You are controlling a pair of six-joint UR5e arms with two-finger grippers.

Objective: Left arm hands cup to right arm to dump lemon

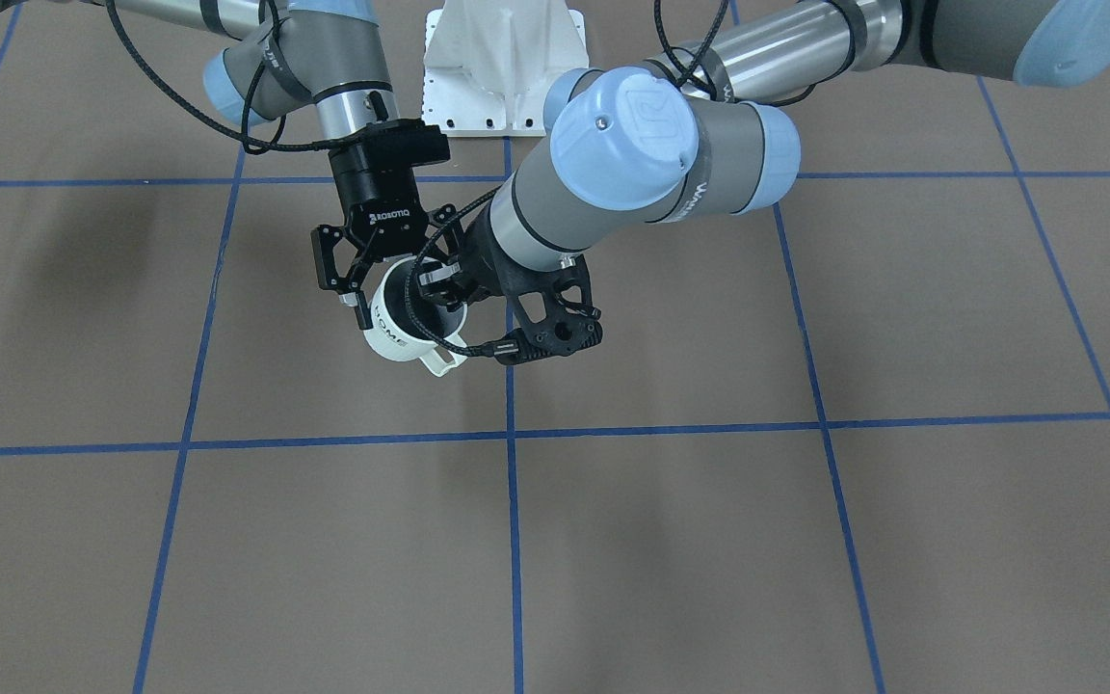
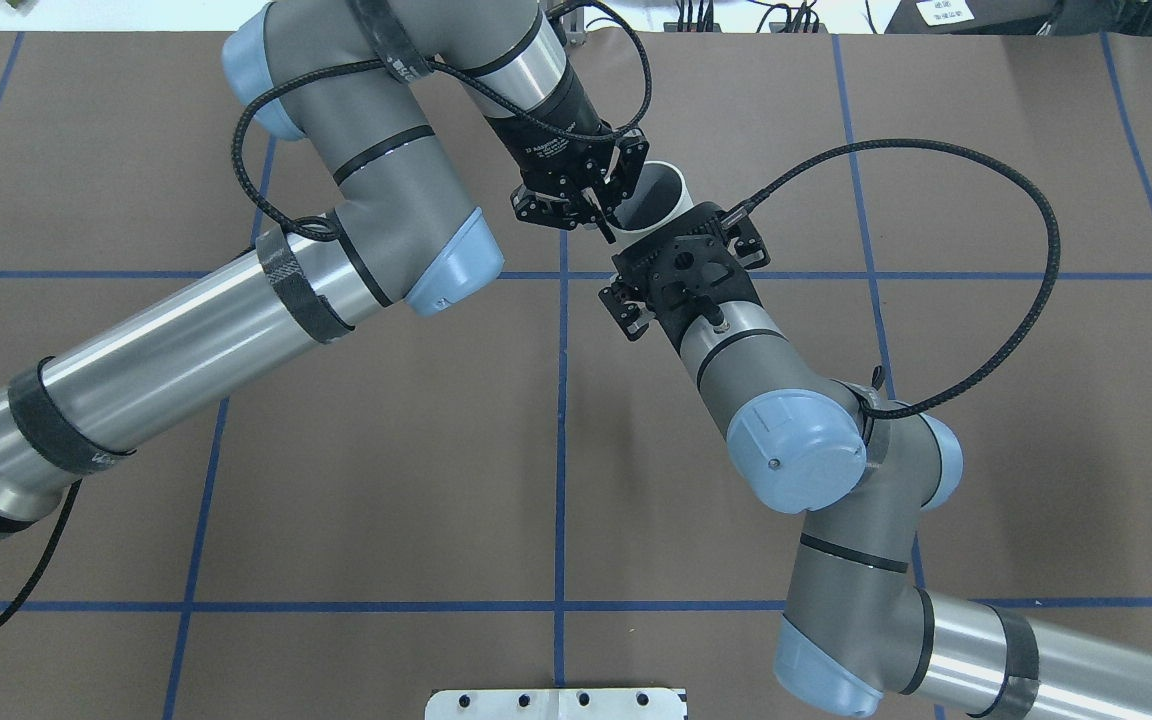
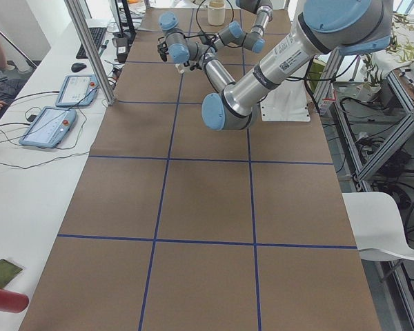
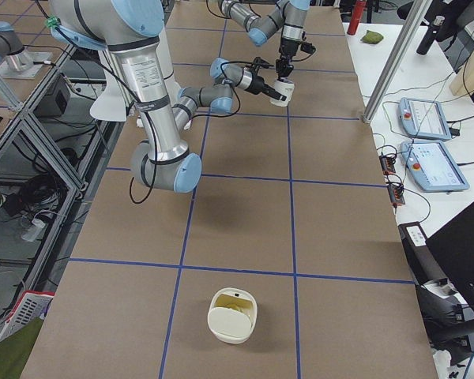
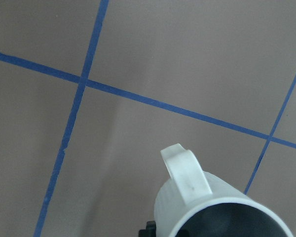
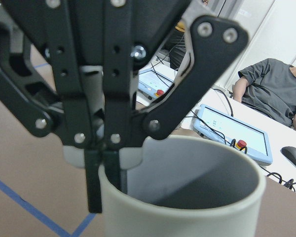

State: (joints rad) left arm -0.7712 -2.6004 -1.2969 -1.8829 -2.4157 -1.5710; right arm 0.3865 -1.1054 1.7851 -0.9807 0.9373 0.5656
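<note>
Hand-over step: cup held aloft between the two tools

The cup (image 1: 396,333) is carried clear of the desk (image 1: 709,540), above its middle stretch, mouth upward; its rim is pinched by the left tool (image 6: 106,170), one finger inside and one outside; the right tool (image 1: 408,301) is set wide astride the cup's body from the robot's side, and whether its pads press the wall cannot be told; the left tool keeps the rim while the right tool opens to let the cup go, the tipping being left for afterwards; no lemon is seen, the cup's floor being hidden; a cream tub (image 4: 231,330) stands well apart toward the desk's right end, its pale contents too small to name.
</note>
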